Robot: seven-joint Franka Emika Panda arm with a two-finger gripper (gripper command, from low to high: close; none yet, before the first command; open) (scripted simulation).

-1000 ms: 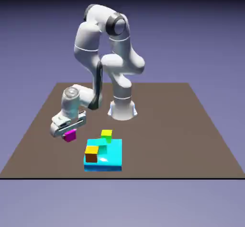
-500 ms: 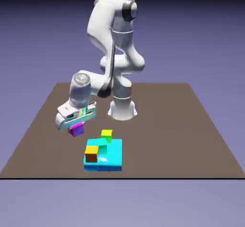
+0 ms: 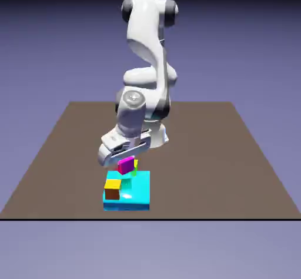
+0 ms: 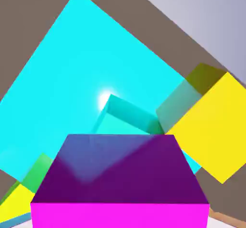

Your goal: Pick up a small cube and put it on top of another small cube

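Magenta cube (image 3: 126, 166) is clamped in the gripper (image 3: 124, 161), off the table. Lime cube (image 3: 134, 165) sits just behind it, toward the base – mostly hidden, at the cyan block's (image 3: 138, 192) far edge. Next move, prob.: a bit further over lime – then down.

Distant front view (hand view close)

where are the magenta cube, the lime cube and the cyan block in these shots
magenta cube (image 3: 125, 166), exterior view, on its front face, held in the end effector.
lime cube (image 3: 136, 164), exterior view, on the sliver showing right of the magenta cube.
cyan block (image 4: 91, 63), hand view, on its bare flat top.
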